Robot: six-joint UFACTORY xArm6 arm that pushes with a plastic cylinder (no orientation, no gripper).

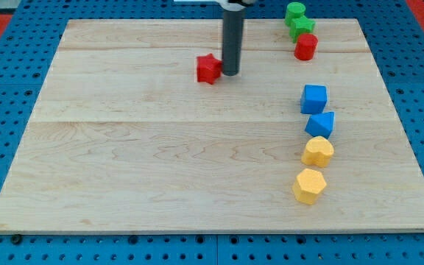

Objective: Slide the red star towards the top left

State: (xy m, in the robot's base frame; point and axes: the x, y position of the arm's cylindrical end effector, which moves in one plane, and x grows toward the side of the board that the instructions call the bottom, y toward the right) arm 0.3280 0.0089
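Observation:
The red star (208,68) lies on the wooden board (160,162) in the upper middle of the view. My tip (230,73) stands just to the star's right, touching or almost touching its right edge. The dark rod rises straight up from there to the view's top.
At the top right are a green round block (295,11), a green star-like block (301,26) and a red cylinder (305,47). Down the right side run a blue cube (314,99), a second blue block (321,124), a yellow block (318,151) and a yellow hexagon (309,185).

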